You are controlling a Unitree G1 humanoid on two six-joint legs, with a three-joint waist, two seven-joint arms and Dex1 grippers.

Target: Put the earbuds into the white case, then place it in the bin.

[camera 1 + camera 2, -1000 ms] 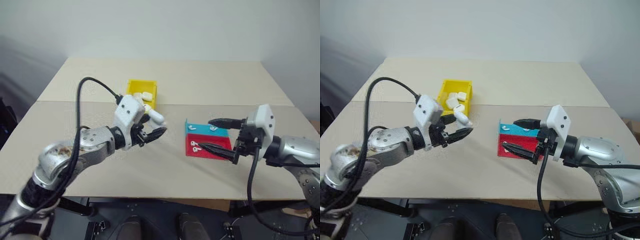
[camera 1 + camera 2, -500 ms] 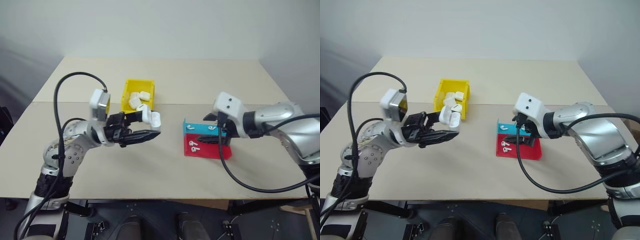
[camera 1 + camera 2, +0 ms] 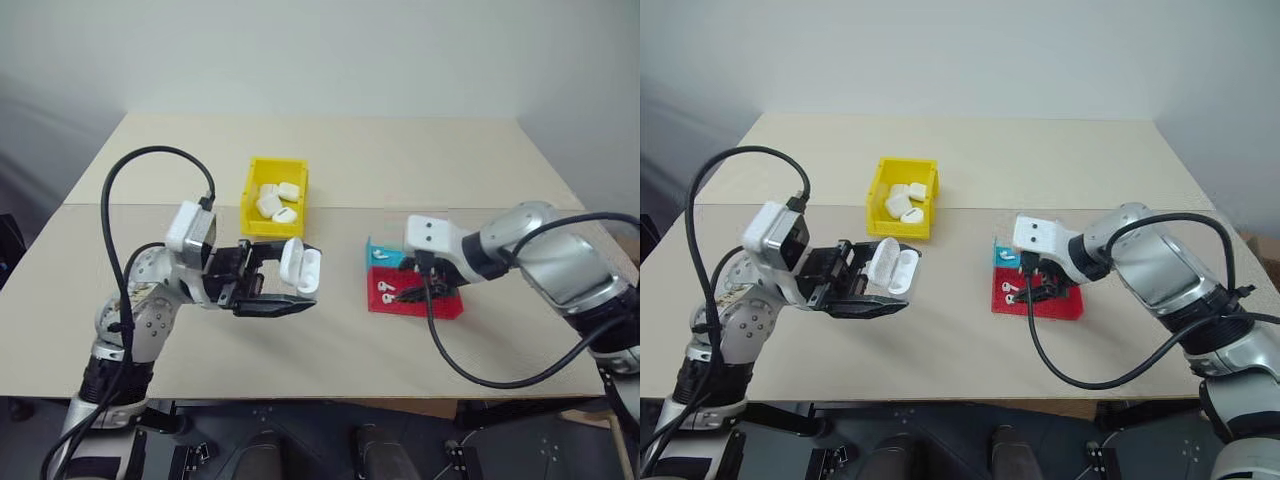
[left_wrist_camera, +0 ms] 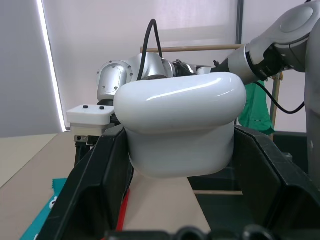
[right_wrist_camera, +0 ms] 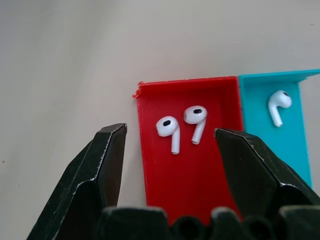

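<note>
L end effector (image 3: 268,290) is clamping the case (image 3: 298,267) w/ lid flipped open, holding it above the bench (image 3: 330,340), just in front of the bin (image 3: 276,192). Since a sec ago the L wrist's been swinging round so the case is now facing toward the R side, cavity exposed — reads as presenting it for loading.

R end effector (image 5: 170,150) has been dropping from a hover beside the tray (image 5: 200,165) to right over its red half, fingers narrowing but w/ a gap still, nothing held. Two earbuds (image 5: 181,125) are lying side by side in the red section, sitting between the fingers in the R wrist view; a third bud (image 5: 277,105) is lying in the cyan part.

Meaning: pick of the 1st bud looks imminent; nothing's gone into the case yet. Bin's already holding several other white cases (image 3: 277,200).
</note>
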